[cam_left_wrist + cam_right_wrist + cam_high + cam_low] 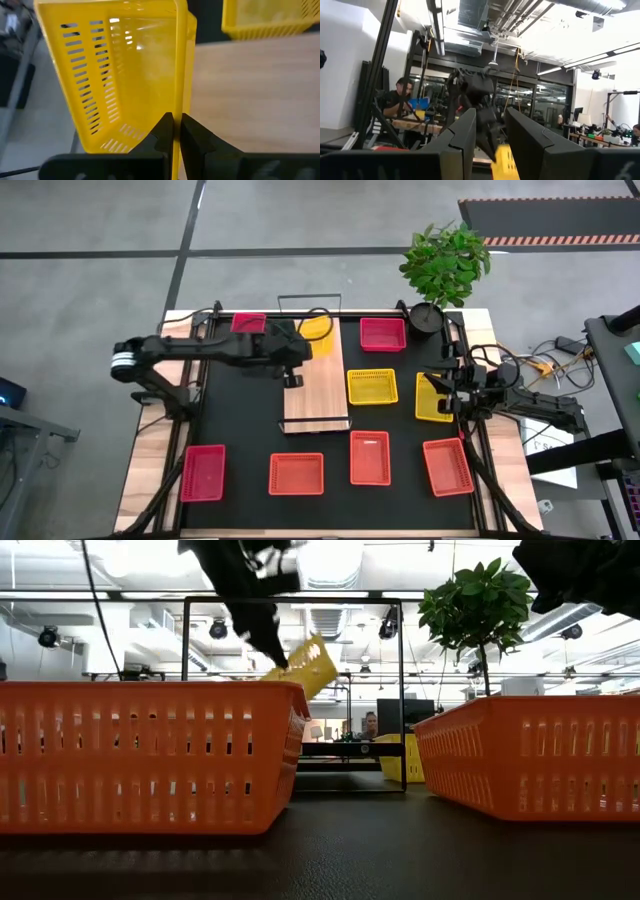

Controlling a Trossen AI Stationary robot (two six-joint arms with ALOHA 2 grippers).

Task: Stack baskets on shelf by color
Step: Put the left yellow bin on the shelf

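My left gripper (304, 342) is shut on a yellow basket (319, 328) and holds it tilted above the far end of the light-wood shelf (315, 395). The low view shows this basket (312, 664) well above the table. On the black mat lie a pink basket (248, 323), a red one (383, 333), two yellow ones (372, 386) (433, 396), and in the near row a red one (204, 472) and three orange ones (296, 473). My right gripper (491, 113) waits open at the table's right edge, pointing up into the room. My left gripper pinches one side wall of the yellow basket at its rim (178, 102), with one finger (162, 131) inside the basket and the other outside. The fingers slant down from the table's left side. The basket is tilted and lifted clear of the shelf.
Wire rails stand at the shelf's far end (310, 302) and near end (318, 423). A potted plant (445, 265) stands at the far right corner. Two orange baskets (150, 755) (540, 755) fill the low view's foreground. A person (400, 102) sits in the room behind.
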